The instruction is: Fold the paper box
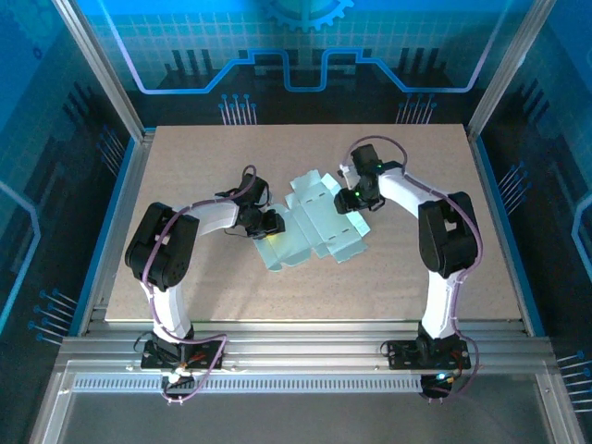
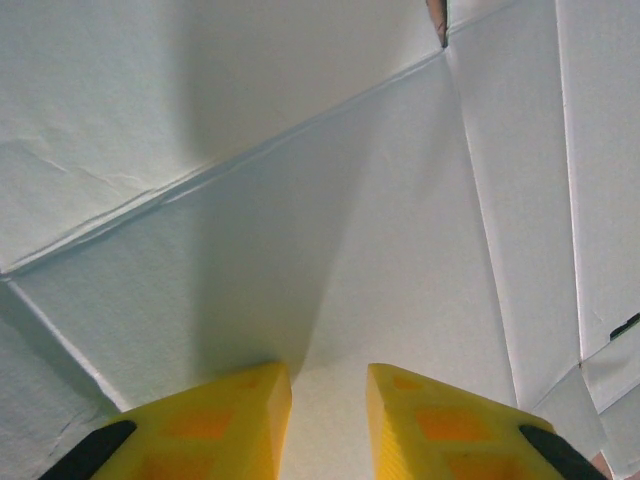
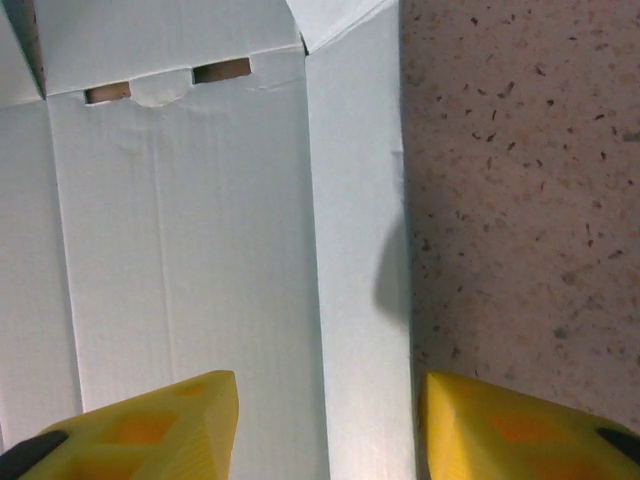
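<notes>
Pale mint thin card, the flat paper box cut-out (image 1: 319, 227) with creased panels and rounded flaps, is lying unfolded at the middle of the speckled beige tabletop (image 1: 277, 287). At the cut-out's 9 o'clock edge the left gripper (image 1: 273, 225) is sitting with its yellow fingers (image 2: 215, 425) narrowly parted, released, above a creased panel. At the 2 o'clock edge the right gripper (image 1: 350, 199) is standing with jaws spread wide, released, straddling the card's narrow edge strip, one finger over card and the other over bare tabletop.
</notes>
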`<state>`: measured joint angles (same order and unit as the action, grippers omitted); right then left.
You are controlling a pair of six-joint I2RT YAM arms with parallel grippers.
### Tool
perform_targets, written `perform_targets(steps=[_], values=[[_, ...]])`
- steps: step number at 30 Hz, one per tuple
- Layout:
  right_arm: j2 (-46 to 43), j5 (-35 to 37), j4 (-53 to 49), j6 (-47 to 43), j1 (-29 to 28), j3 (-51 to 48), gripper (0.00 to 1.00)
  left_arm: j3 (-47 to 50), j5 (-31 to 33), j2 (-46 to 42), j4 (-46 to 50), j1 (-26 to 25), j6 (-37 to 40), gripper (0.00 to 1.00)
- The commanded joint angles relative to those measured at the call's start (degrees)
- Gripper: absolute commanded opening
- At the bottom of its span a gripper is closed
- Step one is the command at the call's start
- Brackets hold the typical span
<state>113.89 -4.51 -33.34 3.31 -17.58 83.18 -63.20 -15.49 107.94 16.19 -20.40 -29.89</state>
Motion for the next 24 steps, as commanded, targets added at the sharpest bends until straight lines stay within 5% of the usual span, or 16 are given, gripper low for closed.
perform_targets(steps=[1,6,11,20,24], values=[[1.96,-4.16,-0.65,-0.89,1.54,1.03,0.41,0.74,1.45,-0.19,4.47,0.31,1.19,0.29],[1.63,-2.62,-0.58,-0.76,1.75,0.78,0.14,0.75,1.86,-0.70,4.82,0.32,1.50,0.29],[0.00,5.64,-0.30,-2.13,-0.41,-0.85,0.05,0.56,1.74,-1.30,4.91,0.27,1.63,0.29],[-0.42,43.54,6.70,-8.26,-12.03,-6.14,0.00,0.50,1.18,-0.89,4.47,0.26,1.35,0.29],[1.22,52.76,10.27,-10.98,-15.30,-7.00,0.00,0.54,0.69,-0.80,4.24,0.25,1.25,0.29]])
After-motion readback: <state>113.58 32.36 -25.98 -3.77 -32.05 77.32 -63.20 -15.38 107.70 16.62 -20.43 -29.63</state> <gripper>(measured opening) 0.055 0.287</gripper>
